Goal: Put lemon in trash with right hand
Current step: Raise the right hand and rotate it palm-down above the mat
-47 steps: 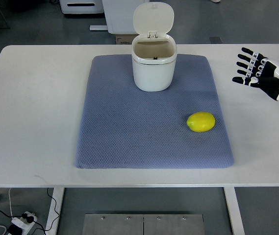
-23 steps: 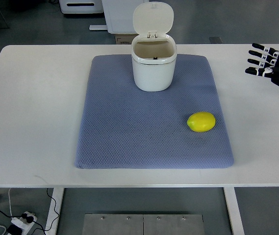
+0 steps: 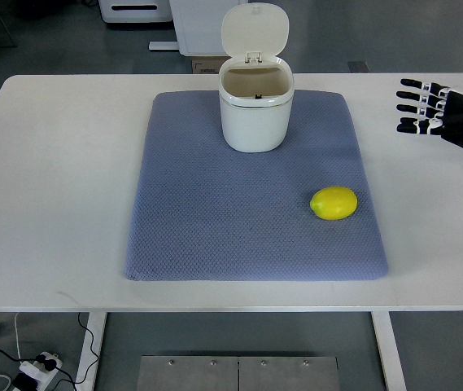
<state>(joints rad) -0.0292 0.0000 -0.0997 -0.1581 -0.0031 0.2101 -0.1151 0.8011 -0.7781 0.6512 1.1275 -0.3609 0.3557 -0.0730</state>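
My right hand (image 3: 441, 114) hangs w/ fingers spread, holding nothing. Lemon (image 3: 334, 203) waits on mat (image 3: 215, 220); I should approach from above, then wrap firmly.

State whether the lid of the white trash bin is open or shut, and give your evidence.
Open. The lid stands upright behind the trash bin, hinged at the back rim, and the bin's inside is visible from above.

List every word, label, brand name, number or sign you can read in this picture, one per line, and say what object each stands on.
None can be read.
The trash bin and its raised lid are plain white, with no print showing.
The lemon, the blue mat and the table show no markings.
The right robot hand shows only black and white segments, no lettering.
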